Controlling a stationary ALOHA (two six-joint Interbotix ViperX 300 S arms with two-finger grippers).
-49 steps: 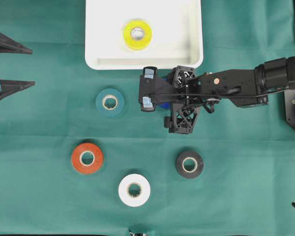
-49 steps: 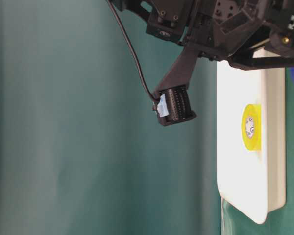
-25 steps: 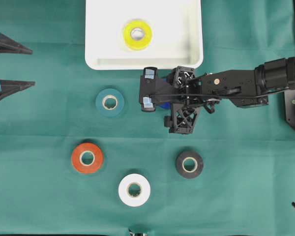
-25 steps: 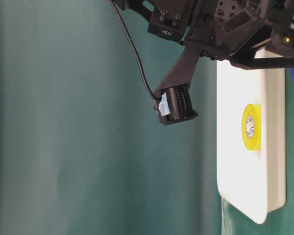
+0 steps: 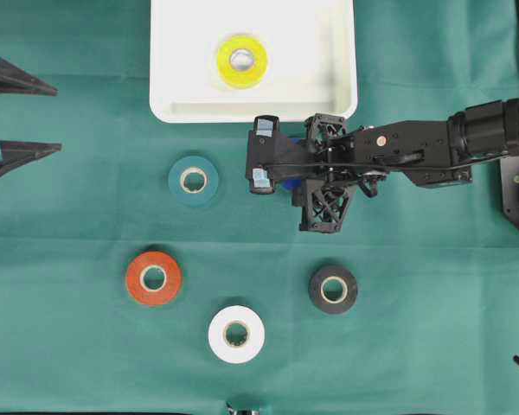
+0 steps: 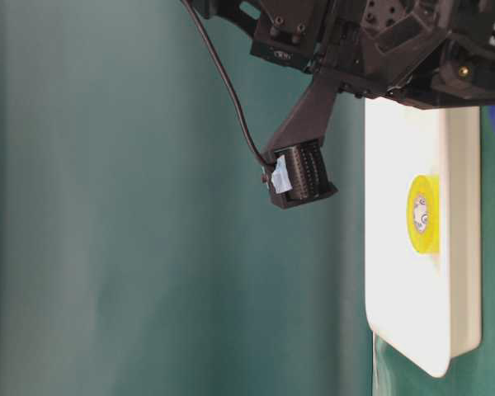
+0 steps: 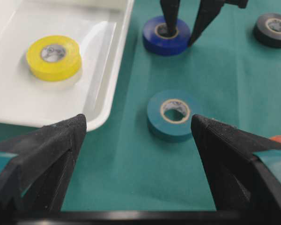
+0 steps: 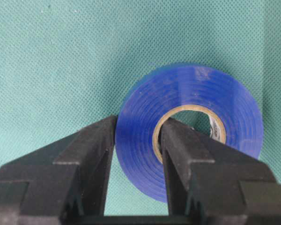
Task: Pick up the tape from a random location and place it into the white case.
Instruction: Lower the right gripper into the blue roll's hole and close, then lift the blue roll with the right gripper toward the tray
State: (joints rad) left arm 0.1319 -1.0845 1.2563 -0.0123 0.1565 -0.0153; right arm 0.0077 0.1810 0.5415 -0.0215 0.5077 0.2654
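Overhead, going from the left edge, my left gripper sits idle with its two dark fingers spread wide and nothing between them, well apart from everything else. Next come the orange roll and, above it, the teal roll on the green cloth, then the white roll lower down. The white case lies at the top middle with a yellow roll inside it. Just below the case's lower right corner my right gripper reaches in from the right, and from up here only a sliver of the blue roll peeks out under my arm; whether I grip it cannot be told from this view. The black roll lies below my arm. My right wrist camera fills that gap: my two black fingers are pinched on the blue roll's wall, one outside the rim and one down in the cardboard core, with the roll lying flat on the cloth. My left wrist camera shows the same grip from the far side, fingers planted on the blue roll just beside the case's rim, with the teal roll nearer. Table-level, the blue roll is barely a speck at the right edge, and only the case and yellow roll read clearly.
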